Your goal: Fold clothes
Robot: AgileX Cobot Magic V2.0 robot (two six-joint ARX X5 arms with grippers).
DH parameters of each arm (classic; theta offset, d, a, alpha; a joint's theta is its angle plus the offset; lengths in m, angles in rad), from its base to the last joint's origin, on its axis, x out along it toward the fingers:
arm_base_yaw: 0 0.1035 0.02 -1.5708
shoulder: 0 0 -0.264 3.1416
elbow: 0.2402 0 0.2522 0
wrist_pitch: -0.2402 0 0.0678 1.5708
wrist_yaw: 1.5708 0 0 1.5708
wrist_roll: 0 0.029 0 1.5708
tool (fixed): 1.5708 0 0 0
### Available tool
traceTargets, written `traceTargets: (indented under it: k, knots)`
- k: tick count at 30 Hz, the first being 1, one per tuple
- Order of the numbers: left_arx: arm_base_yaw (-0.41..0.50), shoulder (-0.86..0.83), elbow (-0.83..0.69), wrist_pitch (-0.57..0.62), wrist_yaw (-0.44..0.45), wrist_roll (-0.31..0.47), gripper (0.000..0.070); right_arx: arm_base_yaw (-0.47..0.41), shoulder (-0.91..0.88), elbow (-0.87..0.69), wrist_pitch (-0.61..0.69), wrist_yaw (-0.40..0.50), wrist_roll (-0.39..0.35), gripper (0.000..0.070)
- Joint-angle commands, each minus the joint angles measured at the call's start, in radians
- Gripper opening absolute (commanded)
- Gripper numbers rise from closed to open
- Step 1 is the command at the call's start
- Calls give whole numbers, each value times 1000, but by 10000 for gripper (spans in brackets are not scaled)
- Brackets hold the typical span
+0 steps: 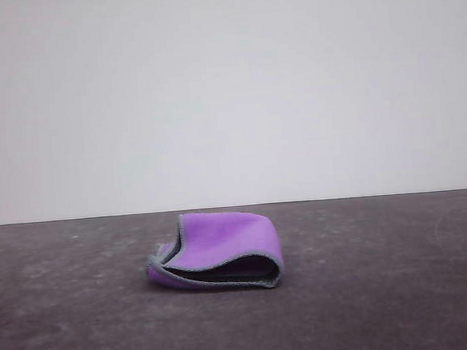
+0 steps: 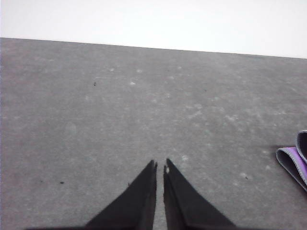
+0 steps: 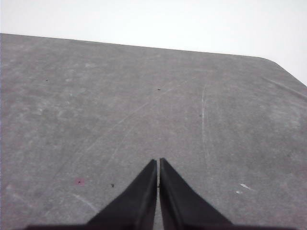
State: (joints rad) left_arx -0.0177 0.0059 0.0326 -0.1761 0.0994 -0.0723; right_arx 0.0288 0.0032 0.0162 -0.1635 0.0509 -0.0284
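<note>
The clothes are one small cloth lying folded over on the dark grey table, near its middle. Its purple face is outward, a dark grey face shows inside the fold, and a light-grey stitched border runs along the edges. A corner of the cloth shows in the left wrist view, off to one side of my left gripper. That gripper is shut, with nothing between its black fingers. My right gripper is shut too and hovers over bare tabletop.
The table's far edge meets a plain white wall. In the right wrist view a rounded table corner appears. Faint scratches and specks mark the surface.
</note>
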Motion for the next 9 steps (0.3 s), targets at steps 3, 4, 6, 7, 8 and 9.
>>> traceTargets:
  k: [3,4,6,7,8,9]
  knots:
    - [0,-3,-19,-9,-6,-2,17,1,0,-4,9,2,14,4]
    - [0,-3,-19,-9,-6,-2,17,1,0,-4,9,2,14,4]
    - [0,-3,-19,-9,-6,-2,17,1,0,-4,9,2,14,4]
    - [0,-3,-19,-9,-6,-2,17,1,0,-4,9,2,14,4]
    - [0,-3,-19,-9,-6,-2,17,1,0,-4,9,2,14,4]
    - [0,-3,-19,-9,-6,-2,17,1,0,-4,9,2,14,4]
